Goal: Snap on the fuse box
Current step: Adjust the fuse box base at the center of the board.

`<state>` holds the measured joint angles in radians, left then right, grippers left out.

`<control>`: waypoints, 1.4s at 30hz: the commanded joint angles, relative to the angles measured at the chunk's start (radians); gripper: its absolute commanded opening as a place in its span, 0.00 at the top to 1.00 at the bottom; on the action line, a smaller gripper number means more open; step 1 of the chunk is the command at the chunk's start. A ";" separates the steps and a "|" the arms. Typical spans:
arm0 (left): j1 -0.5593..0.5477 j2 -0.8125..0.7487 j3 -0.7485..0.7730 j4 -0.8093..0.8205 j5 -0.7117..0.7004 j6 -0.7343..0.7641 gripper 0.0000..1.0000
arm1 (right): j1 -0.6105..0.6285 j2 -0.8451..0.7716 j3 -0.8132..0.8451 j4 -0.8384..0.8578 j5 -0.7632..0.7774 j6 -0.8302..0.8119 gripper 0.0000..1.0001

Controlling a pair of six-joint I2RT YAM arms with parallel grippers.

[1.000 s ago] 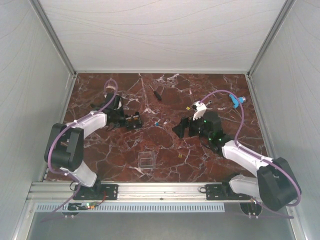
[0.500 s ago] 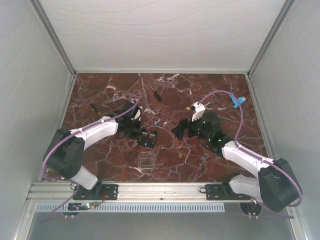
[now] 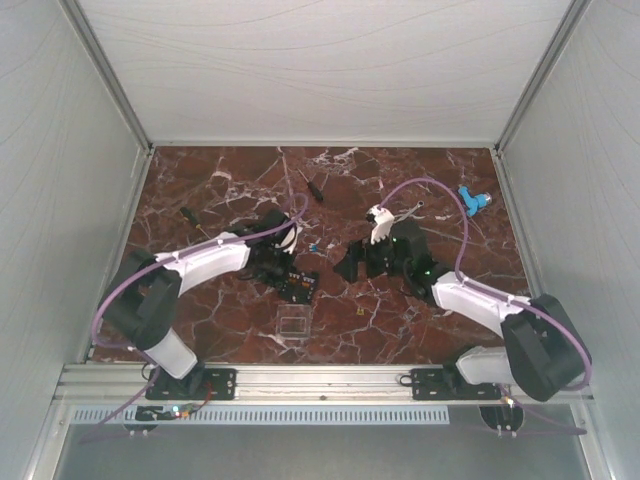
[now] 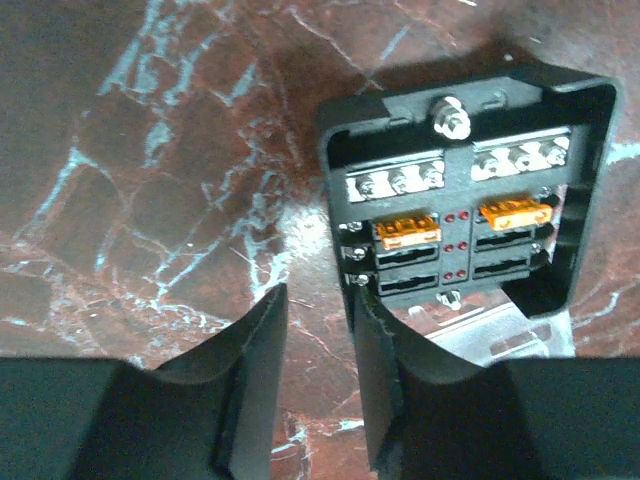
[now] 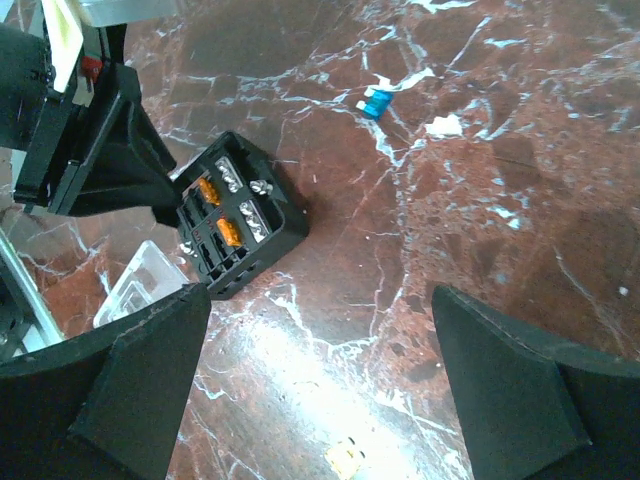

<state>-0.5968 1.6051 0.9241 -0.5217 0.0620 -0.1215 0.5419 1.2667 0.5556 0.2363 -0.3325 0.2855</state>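
Top external: fuse box (image 3: 299, 285) lies well inside the table (image 3: 430, 180) edges.

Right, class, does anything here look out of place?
The fuse box is uncovered, with only two orange fuses fitted; the clear lid lies off it on the table, and a blue fuse lies loose.

Top view: bright and even; white walls (image 3: 330, 70) pale, dark surface (image 3: 420, 180) clear, only small soft shadows under the arms (image 3: 200, 262).
Left wrist view: dim, blue tint in the veins; fuse box (image 4: 470, 200) sharp, its shadow falls to the upper left; left claw (image 4: 320, 297), near the lens, black and a little soft.
Right wrist view: strong white glare on the surface at lower middle; right claw (image 5: 320, 295) dark, without detail.
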 commanded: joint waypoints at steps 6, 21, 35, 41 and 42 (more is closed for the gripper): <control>0.003 0.045 0.077 -0.020 -0.259 -0.036 0.50 | 0.014 0.183 0.113 0.075 -0.143 0.071 0.12; 0.065 -0.012 0.181 0.074 -0.198 -0.047 0.30 | 0.007 0.211 0.186 -0.043 0.014 0.021 0.13; 0.300 -0.506 -0.082 0.150 0.073 -0.190 0.00 | 0.055 0.408 0.422 -0.186 0.215 -0.139 0.29; 0.389 -0.569 -0.158 0.205 0.108 -0.197 0.00 | 0.107 0.573 0.578 -0.233 0.254 -0.223 0.36; 0.393 -0.565 -0.161 0.206 0.108 -0.198 0.00 | 0.110 0.594 0.599 -0.236 0.252 -0.228 0.37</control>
<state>-0.2230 1.0485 0.7788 -0.3862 0.1200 -0.2977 0.6308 1.7977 1.0695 0.0330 -0.1127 0.1215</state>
